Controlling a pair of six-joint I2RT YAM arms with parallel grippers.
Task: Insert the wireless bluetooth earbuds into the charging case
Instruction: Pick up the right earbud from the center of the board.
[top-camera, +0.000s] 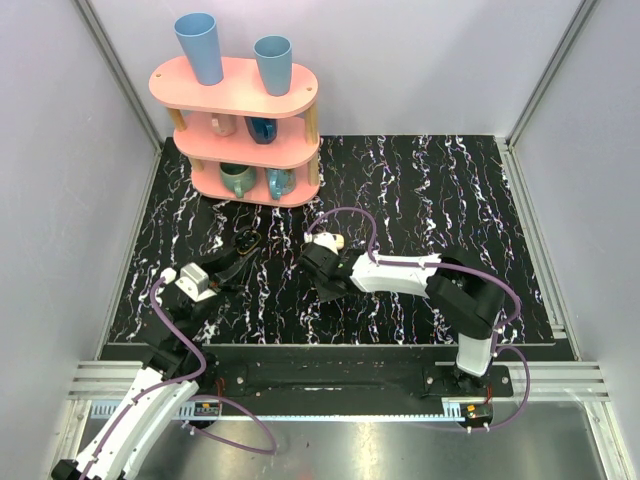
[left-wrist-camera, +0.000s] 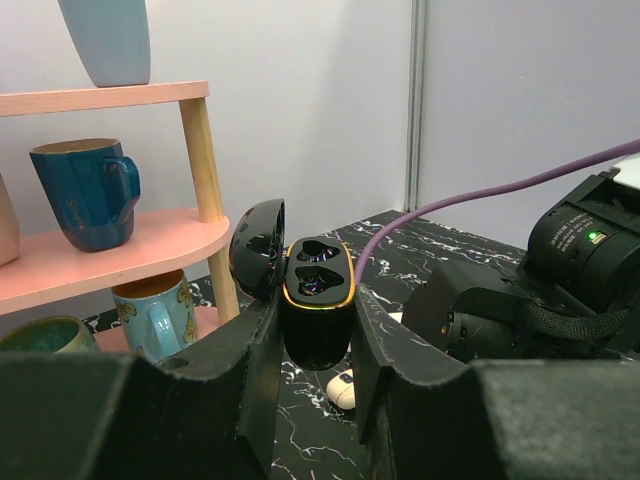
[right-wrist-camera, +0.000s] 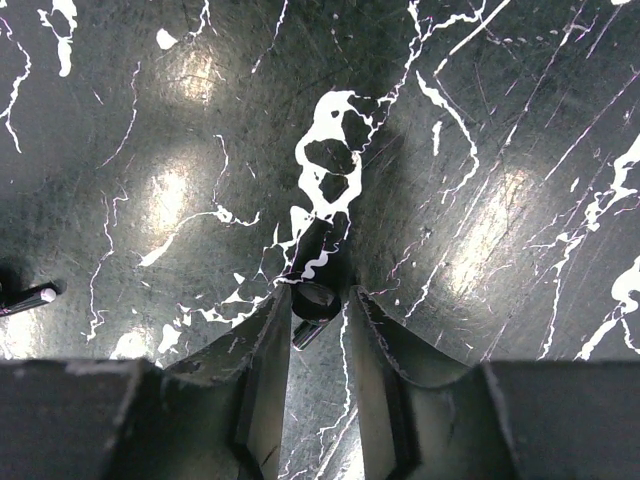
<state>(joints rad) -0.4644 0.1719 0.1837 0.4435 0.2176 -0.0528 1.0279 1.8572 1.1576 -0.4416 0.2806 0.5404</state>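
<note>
Steadying is the left gripper's (left-wrist-camera: 316, 345) job. Pressed together on the lower body of the charging case (left-wrist-camera: 318, 272), it holds that glossy black clamshell with the lid swung open and both moulded sockets bare. Held so, I judge, the case gives a fixed, open target that will not slide away when an earbud is pushed in. Neither socket holds an earbud yet.

The right gripper (right-wrist-camera: 317, 312) points down at the bench (top-camera: 450, 200), to the right of the case and a little nearer, close to it but apart. Its fingers stand narrowly spread on either side of one small dark earbud (right-wrist-camera: 316, 296), which lies on the bench between them. Whether the pads touch it I cannot tell. That low, straddling pose suits a pick from above, with the open case a short carry to the left. A cream-white object (top-camera: 326, 240) lies on the bench just on the far side of this gripper.
</note>
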